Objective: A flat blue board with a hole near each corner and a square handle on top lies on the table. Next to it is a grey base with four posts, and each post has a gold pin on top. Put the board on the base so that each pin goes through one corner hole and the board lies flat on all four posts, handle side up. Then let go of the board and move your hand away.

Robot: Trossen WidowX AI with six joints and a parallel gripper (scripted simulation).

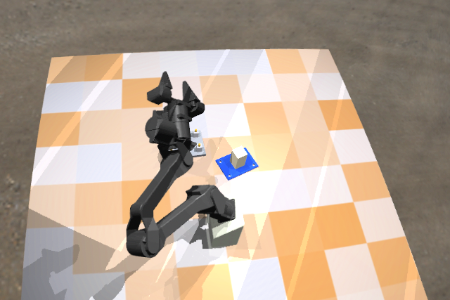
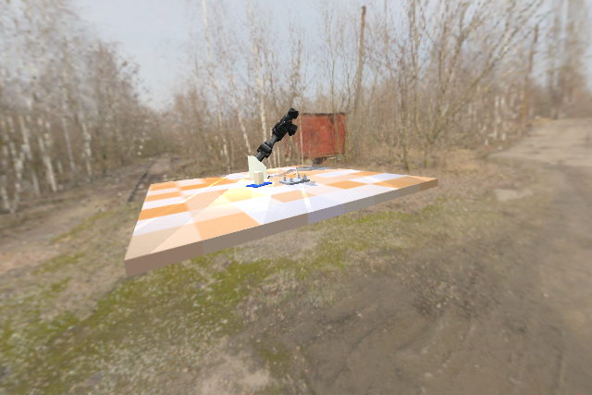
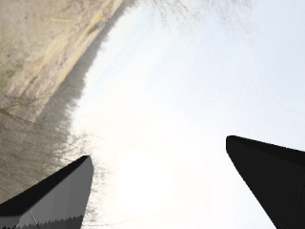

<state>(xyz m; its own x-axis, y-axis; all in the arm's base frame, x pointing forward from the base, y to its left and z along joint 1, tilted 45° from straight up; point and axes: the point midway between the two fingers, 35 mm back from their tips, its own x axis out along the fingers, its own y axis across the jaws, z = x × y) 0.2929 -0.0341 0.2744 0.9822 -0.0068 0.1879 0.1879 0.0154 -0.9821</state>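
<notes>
A robot's tool [image 1: 175, 76] [image 2: 293, 113] [image 3: 160, 153] stands spread, with nothing between its fingers, raised above a checkered counter [image 1: 301, 191] [image 2: 229, 218]. In the wrist view we see sky and bare trees past the fingertips, so we judge that the tool points well away from the work.

The blue board [image 1: 249, 161] [image 2: 258, 185] lies flat on the counter beside the grey base [image 1: 202, 154] [image 2: 294, 182], apart from it, its pale square handle [image 1: 238, 157] [image 2: 258, 178] upward. That pose, we judge, leaves the handle free for a grasp from above and spares any flipping. The board sits askew to the base in the top view, so we expect a turn before holes and pins can agree.

The base stands with its posts upward, ready to take the board from above; two gold pins [image 1: 199, 145] show beside the arm [image 1: 159, 184] [image 2: 265, 149], which hides part of the base from the top view. By our reading, the task is at its outset, and the next move calls for bringing the tool down around the handle. A crooked grip could leave a corner riding on a pin.
</notes>
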